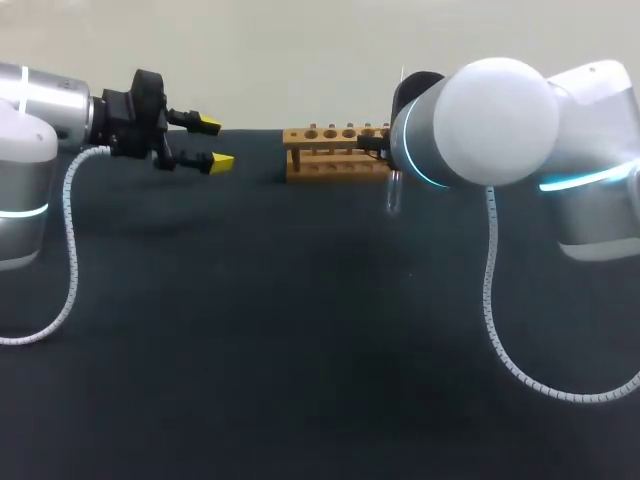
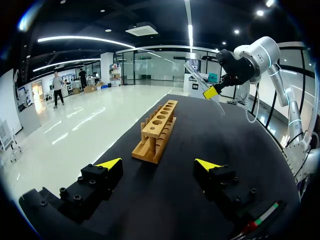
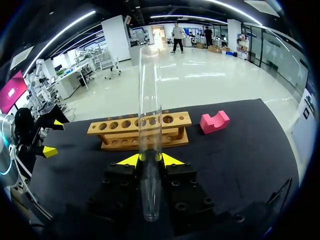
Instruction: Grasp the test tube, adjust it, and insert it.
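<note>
No text, number, label or sign can be read on the tube (image 3: 150, 125), the rack (image 3: 120, 141) or the pink block (image 3: 214, 122).

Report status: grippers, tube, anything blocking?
Right gripper shut on clear glass test tube, not yet in light wooden hole rack. Left gripper open, empty. Pink notched block beside rack, apart.
</note>
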### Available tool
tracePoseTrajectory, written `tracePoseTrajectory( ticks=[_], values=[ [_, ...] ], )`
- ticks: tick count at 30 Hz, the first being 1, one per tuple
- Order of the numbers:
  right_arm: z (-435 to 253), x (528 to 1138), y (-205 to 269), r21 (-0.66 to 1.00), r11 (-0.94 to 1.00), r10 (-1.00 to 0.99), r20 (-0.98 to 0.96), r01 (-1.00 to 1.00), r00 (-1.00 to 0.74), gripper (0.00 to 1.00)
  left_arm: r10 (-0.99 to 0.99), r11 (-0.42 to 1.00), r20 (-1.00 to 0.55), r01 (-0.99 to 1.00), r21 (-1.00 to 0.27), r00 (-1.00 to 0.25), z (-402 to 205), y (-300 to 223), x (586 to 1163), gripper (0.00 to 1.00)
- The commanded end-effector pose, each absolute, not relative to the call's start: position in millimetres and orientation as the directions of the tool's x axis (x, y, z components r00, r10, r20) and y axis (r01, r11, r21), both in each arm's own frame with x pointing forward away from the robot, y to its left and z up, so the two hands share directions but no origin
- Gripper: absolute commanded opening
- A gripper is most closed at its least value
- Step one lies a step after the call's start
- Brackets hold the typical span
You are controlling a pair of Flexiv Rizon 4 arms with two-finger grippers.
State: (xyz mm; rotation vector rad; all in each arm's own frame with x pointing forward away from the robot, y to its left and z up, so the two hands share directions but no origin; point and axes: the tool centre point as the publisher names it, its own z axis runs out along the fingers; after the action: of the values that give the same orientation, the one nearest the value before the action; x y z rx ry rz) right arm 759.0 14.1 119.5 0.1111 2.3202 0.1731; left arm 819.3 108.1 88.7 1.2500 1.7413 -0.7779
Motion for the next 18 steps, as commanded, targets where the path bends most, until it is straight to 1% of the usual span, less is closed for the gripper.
tracePoseTrajectory(
  ticks=[1,14,18],
  values=[
    [120.1,758.2,13.5,0.159,0.987,0.133,-0.718,0.026,-0.683,0.0,0.429,0.312,-0.891,0.95,-0.01,-0.151,87.7,108.6,818.2,1.0],
    [120.1,758.2,13.5,0.159,0.987,0.133,-0.718,0.026,-0.683,0.0,0.429,0.312,-0.891,0.95,-0.01,-0.151,87.7,108.6,818.2,1.0],
    [125.0,767.5,9.8,0.16,0.986,0.161,-0.784,0.055,-0.599,0.0,0.429,0.312,-0.891,0.95,-0.01,-0.151,87.7,108.6,818.2,1.0]
  ],
)
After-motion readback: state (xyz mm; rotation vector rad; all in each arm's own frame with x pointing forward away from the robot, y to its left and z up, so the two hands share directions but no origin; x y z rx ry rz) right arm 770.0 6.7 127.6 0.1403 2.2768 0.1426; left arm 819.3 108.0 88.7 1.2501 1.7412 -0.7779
